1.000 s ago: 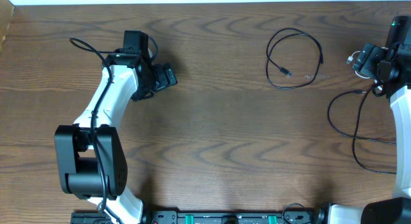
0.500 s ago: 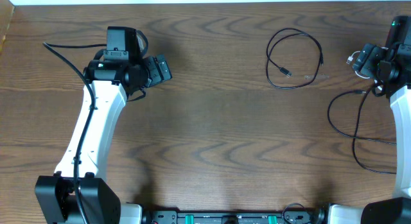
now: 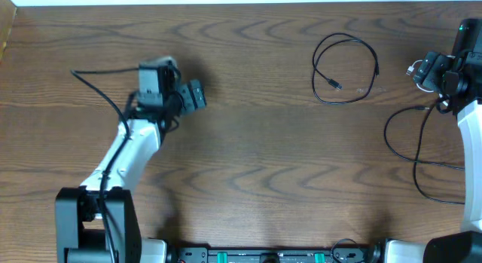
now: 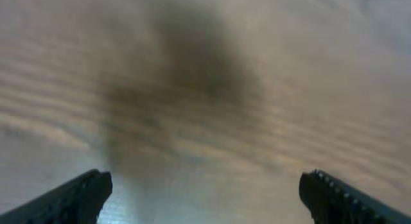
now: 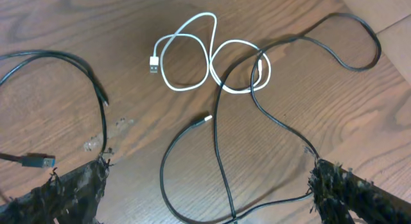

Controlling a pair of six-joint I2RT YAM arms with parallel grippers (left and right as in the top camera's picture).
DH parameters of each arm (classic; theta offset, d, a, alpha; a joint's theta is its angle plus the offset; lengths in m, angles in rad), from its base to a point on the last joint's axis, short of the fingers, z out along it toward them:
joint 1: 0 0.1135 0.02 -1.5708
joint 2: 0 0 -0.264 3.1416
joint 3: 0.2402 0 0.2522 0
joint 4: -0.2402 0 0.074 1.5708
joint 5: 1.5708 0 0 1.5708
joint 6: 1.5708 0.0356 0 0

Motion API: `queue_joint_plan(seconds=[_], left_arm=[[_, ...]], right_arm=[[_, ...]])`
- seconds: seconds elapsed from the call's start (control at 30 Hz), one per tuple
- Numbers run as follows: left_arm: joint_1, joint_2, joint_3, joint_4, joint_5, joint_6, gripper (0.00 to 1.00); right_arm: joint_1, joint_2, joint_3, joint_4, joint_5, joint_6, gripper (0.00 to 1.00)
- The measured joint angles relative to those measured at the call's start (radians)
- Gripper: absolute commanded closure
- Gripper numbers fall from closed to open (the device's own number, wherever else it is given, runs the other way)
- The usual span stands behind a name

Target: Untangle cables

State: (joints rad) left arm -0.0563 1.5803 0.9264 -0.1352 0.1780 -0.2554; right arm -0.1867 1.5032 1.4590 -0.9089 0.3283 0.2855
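In the right wrist view a white cable (image 5: 192, 57) lies in loops on the wood. A long black cable (image 5: 218, 140) crosses its right loop and runs down between my right fingers. A second black cable (image 5: 70, 60) curves apart at the left, also visible overhead as a separate loop (image 3: 346, 67). My right gripper (image 5: 209, 198) hovers open above the long black cable (image 3: 414, 154), holding nothing. My left gripper (image 3: 194, 96) is far away at the table's left; it is open (image 4: 205, 198) over bare, blurred wood.
Thick black cords run along both arms. The table's far edge meets a white wall at the top of the overhead view. Small clear bits (image 5: 96, 144) lie on the wood near the second black cable.
The left arm swung: its gripper went up and left, then came back right and lower, still open. The right arm and the cables have not moved.
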Motion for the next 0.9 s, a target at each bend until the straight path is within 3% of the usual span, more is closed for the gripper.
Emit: queue_joint_plan(seconds=[0.4,0.9], left_arm=[[0.000,-0.016,-0.385,0.373,-0.001,0.010,0.02],[0.000,-0.399,-0.850,0.650,-0.012,0.027,0.02]], right_arm=[[0.000,0.000,0.000,0.000,0.000,0.000,0.01],[0.000,0.001,0.000,0.000,0.000,0.000,0.01]])
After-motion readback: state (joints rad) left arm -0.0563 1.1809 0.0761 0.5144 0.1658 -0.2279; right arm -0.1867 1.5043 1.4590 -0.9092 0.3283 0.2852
